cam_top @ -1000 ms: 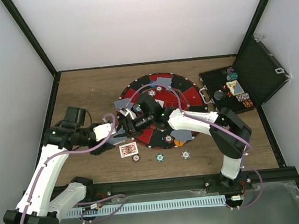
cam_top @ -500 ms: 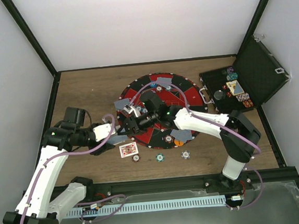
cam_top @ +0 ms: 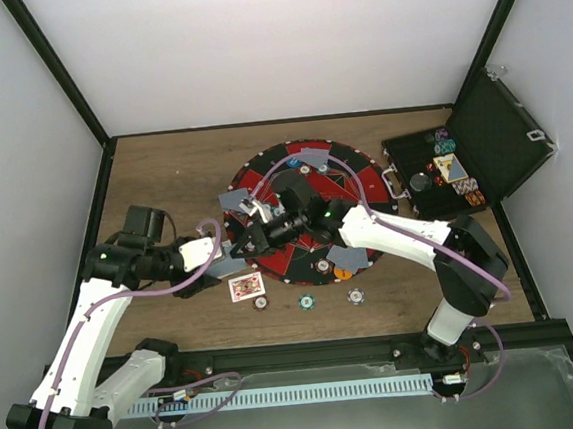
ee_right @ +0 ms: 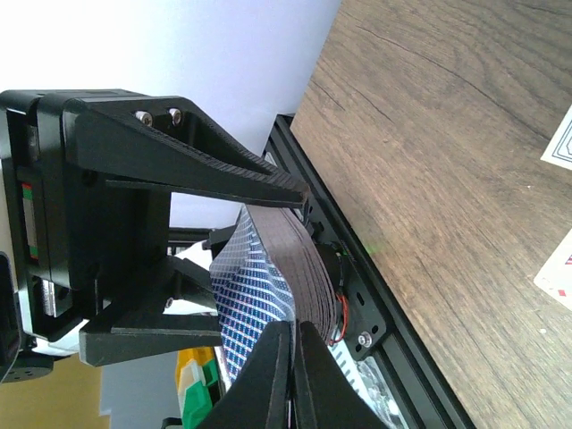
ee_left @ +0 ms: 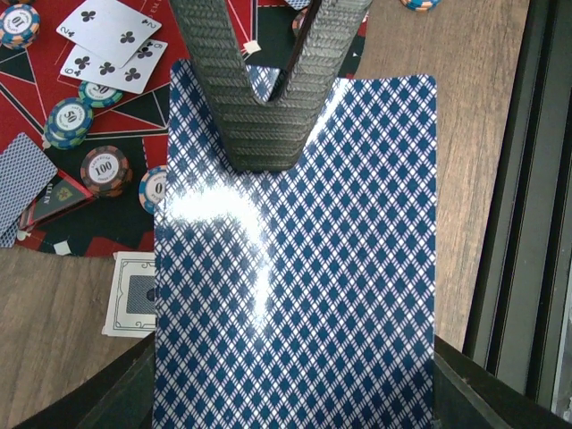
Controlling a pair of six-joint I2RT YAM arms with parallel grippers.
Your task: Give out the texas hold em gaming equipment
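Note:
My left gripper [cam_top: 222,252] is shut on a deck of blue-backed playing cards [ee_left: 295,295] that fills the left wrist view; it hangs over the table just left of the round mat. My right gripper [ee_right: 292,338] is shut on the far edge of the deck's top card [ee_right: 250,295], and its ribbed fingers [ee_left: 268,98] show pinching that edge. In the top view the right gripper [cam_top: 243,240] meets the left one. Face-down cards [cam_top: 235,198] and chips [ee_left: 105,170] lie on the mat. Two face-up cards lie on the wood.
The red-and-black round mat [cam_top: 359,183] sits mid-table. Three chips [cam_top: 306,301] lie in a row on the wood in front of it. An open black case [cam_top: 491,146] with chips and cards stands at the right. A black rail [cam_top: 309,353] runs along the near edge.
My right arm has moved slightly right and up at the deck and its jaws have gone from open to shut on the top card. The left arm has held still with the deck.

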